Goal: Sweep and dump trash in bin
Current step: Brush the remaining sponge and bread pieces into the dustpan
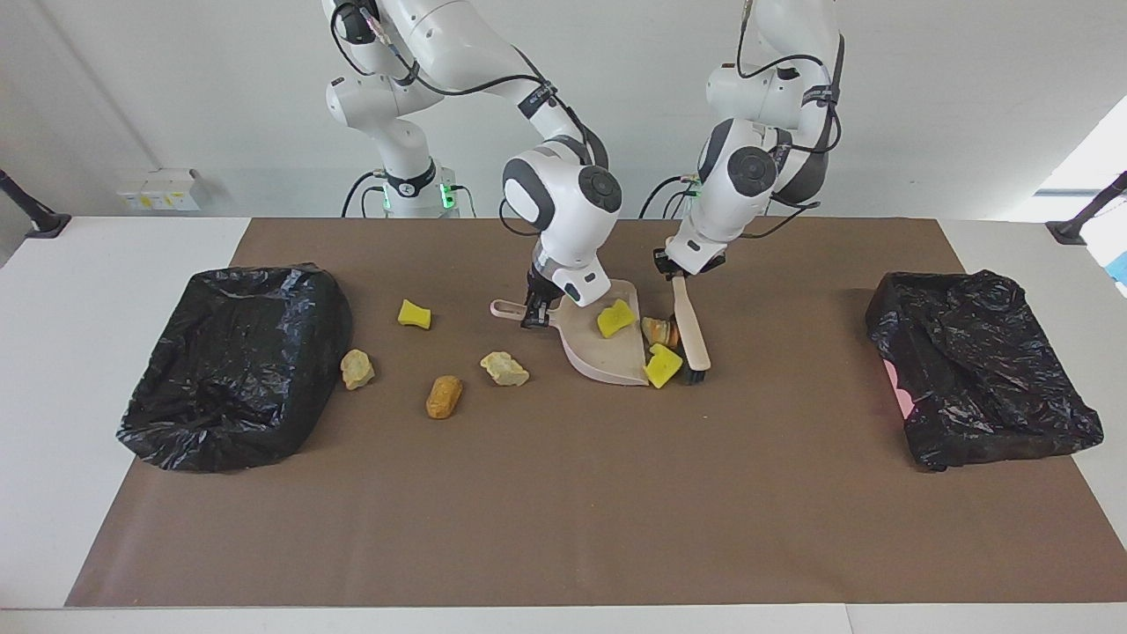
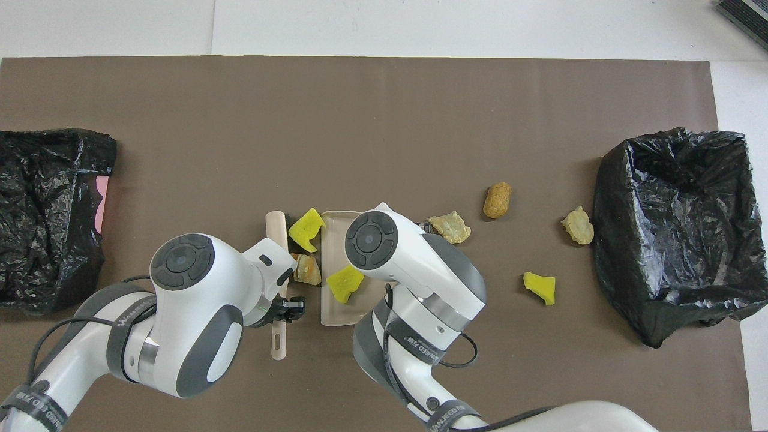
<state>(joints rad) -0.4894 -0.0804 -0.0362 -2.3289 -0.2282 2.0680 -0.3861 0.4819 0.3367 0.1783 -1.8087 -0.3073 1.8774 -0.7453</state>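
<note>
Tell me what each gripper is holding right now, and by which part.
Left gripper holds the brush by its handle; right gripper holds the dustpan by its handle.

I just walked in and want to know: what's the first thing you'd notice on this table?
In the middle, the left gripper holds a brush, pressing two scraps against a dustpan held by the right gripper. One yellow chunk lies in the pan. A black bin sits at each end of the table.
</note>
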